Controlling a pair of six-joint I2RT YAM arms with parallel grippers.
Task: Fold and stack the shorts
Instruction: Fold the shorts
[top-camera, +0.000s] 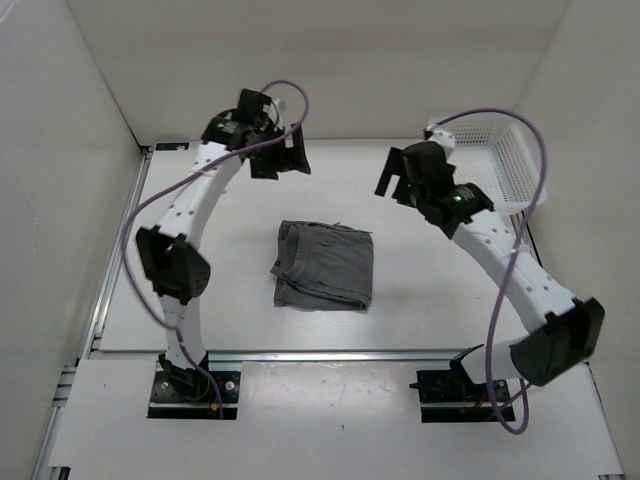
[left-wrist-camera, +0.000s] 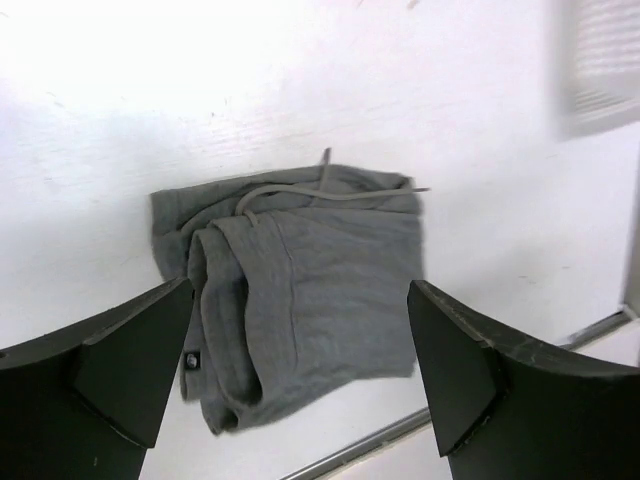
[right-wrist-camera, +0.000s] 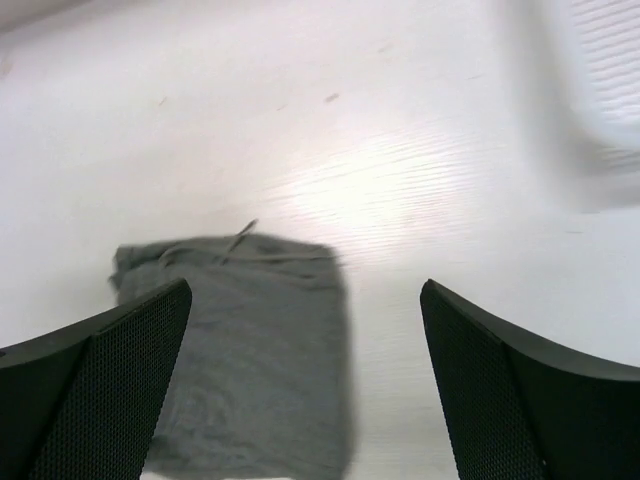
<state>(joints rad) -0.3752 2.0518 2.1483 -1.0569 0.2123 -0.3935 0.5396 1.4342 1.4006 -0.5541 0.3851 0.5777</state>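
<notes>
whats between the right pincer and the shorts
Nothing: only bare white table separates the right pincer from the shorts. The top view shows it plainly, and the right wrist view also shows bare table beside the shorts.

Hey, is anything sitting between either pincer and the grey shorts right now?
Nothing visible does. The folded shorts lie mid-table, and only tabletop shows between them and the open left pincer and right pincer. The white mesh basket stands at the far right corner, outside either path.

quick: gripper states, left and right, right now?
Left gripper: open, holding nothing.
Right gripper: open, holding nothing.
The shorts lie on the table, clear of both.
</notes>
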